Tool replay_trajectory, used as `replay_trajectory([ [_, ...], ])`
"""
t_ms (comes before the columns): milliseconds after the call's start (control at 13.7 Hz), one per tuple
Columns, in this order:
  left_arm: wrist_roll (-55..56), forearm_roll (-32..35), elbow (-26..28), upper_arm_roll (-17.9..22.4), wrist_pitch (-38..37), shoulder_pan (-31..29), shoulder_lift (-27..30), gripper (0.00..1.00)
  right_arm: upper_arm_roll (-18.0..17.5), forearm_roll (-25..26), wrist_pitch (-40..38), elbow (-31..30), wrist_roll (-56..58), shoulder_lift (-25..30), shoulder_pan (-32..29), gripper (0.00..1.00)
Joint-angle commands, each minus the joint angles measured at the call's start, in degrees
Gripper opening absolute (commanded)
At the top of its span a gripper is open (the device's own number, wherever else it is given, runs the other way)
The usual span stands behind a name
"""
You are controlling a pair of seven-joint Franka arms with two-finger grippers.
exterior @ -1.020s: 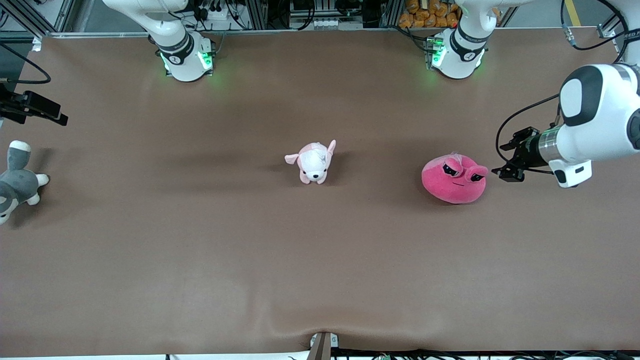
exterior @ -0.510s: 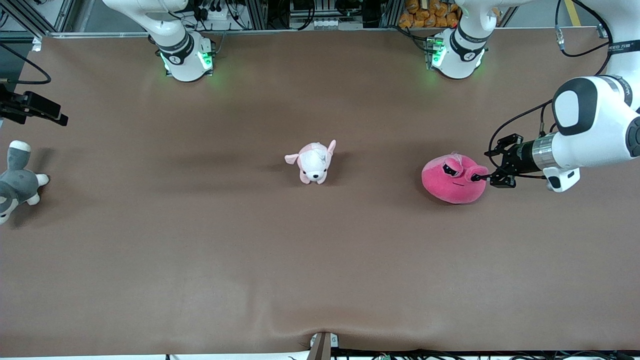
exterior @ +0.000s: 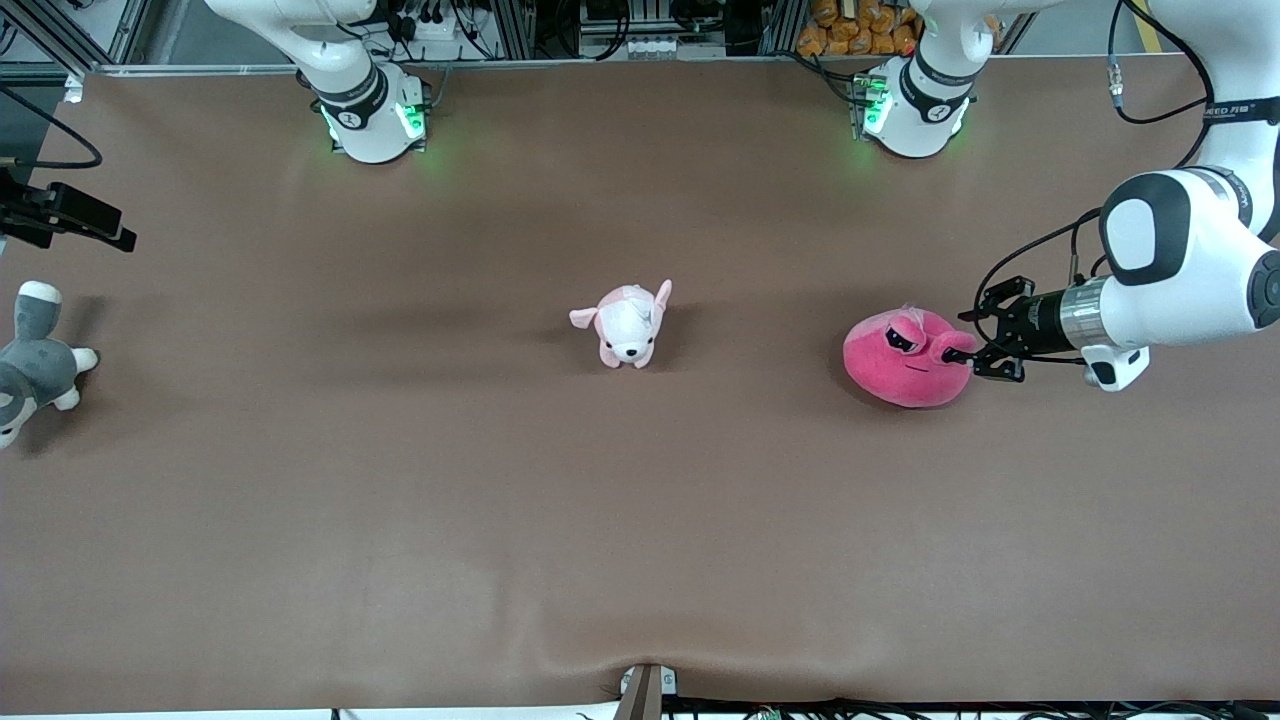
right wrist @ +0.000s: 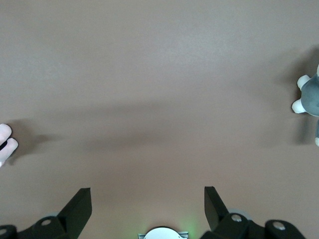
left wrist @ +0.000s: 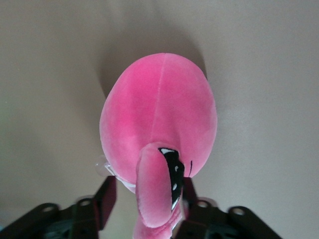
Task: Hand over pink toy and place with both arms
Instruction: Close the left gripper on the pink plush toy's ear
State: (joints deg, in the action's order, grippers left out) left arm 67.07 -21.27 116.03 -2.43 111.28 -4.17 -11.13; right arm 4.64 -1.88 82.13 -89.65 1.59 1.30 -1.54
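Observation:
The pink toy (exterior: 900, 365) sits on the brown table toward the left arm's end, its stalk eyes facing the front camera. My left gripper (exterior: 965, 355) reaches in low from the table's end, level with one stalk eye. In the left wrist view the pink toy (left wrist: 159, 114) fills the middle, and that eye lies between the jaws of the left gripper (left wrist: 147, 199). One finger touches the eye, while the other finger (left wrist: 106, 199) stands a little off it. My right gripper (exterior: 118, 235) waits open above the right arm's end of the table, and the right gripper (right wrist: 148, 204) holds nothing.
A small pale pink-and-white puppy plush (exterior: 628, 325) stands at mid-table; part of the puppy plush (right wrist: 5, 142) shows in the right wrist view. A grey-and-white plush (exterior: 35, 365) lies at the right arm's end, off to one side of the right gripper.
My left gripper has moved in toward the pink toy until its jaws straddle a stalk eye, and the jaws have narrowed. The right arm and the plushes have stayed put.

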Motion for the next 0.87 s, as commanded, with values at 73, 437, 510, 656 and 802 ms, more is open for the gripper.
replay_trajectory([
  [73, 0.6, -1.3, 0.2, -0.3, 1.5, -0.8, -0.4, 0.30, -0.8, 0.4, -0.5, 0.6, 0.6, -0.2, -1.2, 1.00],
  [437, 0.6, -1.2, -0.5, -0.4, 0.7, 0.1, 0.5, 0.00, -0.8, 0.4, -0.5, 0.5, 0.6, -0.2, -1.3, 1.00],
  [510, 0.5, -1.2, -0.2, -0.6, 0.4, 0.1, 1.5, 0.00, -0.8, 0.4, -0.5, 0.5, 0.6, -0.2, -1.3, 1.00],
  [656, 0.6, -1.2, -0.9, -1.2, -1.1, 0.1, 2.9, 0.00, -0.8, 0.4, -0.5, 0.5, 0.6, -0.2, -1.3, 1.00],
  [802, 1.7, -1.2, -1.7, -1.3, -3.0, 0.1, 4.4, 0.00, -0.7, 0.4, -0.5, 0.5, 0.6, -0.2, -1.3, 1.00],
])
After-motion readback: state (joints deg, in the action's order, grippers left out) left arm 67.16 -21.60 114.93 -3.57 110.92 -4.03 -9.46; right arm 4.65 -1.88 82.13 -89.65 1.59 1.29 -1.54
